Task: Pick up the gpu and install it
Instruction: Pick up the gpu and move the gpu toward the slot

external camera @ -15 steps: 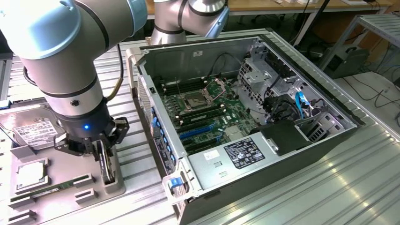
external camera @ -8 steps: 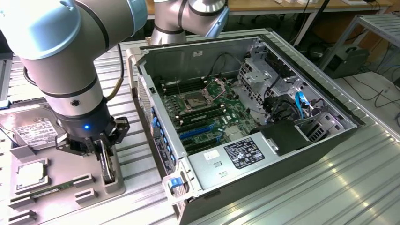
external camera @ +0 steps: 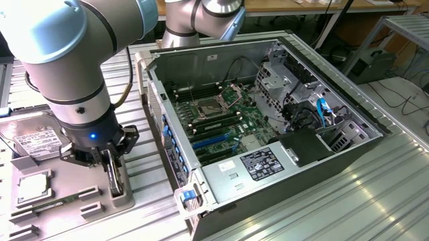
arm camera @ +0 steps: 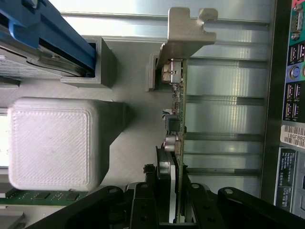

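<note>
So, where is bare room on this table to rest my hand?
The ribbed table on the exterior view's right of the computer case is bare. A narrow strip lies between case and gray tray. The tray is crowded: hard drive, gripper shut on the gpu.

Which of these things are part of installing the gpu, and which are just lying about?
For the job: gpu, upright in its tray slot; gripper, down at the gpu; open case.
Lying about: hard drive, CPU, memory stick, all on the tray.
</note>
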Robot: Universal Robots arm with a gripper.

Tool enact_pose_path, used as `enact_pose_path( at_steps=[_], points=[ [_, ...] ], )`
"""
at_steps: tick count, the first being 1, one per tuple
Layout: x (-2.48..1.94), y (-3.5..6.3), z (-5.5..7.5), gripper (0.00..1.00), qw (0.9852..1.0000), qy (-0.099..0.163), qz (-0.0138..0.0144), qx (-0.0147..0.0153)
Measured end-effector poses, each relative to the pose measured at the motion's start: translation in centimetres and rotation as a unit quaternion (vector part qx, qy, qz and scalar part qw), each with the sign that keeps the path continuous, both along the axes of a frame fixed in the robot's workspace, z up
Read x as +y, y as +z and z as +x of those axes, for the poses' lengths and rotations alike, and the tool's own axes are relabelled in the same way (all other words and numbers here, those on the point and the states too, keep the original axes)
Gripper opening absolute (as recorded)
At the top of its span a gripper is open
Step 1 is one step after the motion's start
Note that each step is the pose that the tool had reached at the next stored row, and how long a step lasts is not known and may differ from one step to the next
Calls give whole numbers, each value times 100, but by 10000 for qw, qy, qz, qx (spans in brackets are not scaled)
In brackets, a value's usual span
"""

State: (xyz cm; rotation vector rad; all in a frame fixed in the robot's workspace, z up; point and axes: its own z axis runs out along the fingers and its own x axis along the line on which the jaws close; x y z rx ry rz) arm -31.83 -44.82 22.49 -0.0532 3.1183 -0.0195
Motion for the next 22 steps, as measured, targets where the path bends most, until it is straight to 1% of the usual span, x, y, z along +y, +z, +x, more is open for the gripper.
enact_pose_path(
  at_steps=[5, 15, 16, 20, 22],
  points=[
    [0, 41, -1, 28, 10000, 0, 0, 0],
    [0, 198, -1, 28, 10000, 0, 0, 0],
    [0, 219, -1, 28, 10000, 0, 0, 0],
    [0, 383, -1, 28, 10000, 0, 0, 0],
    [0, 427, -1, 28, 10000, 0, 0, 0]
  ],
)
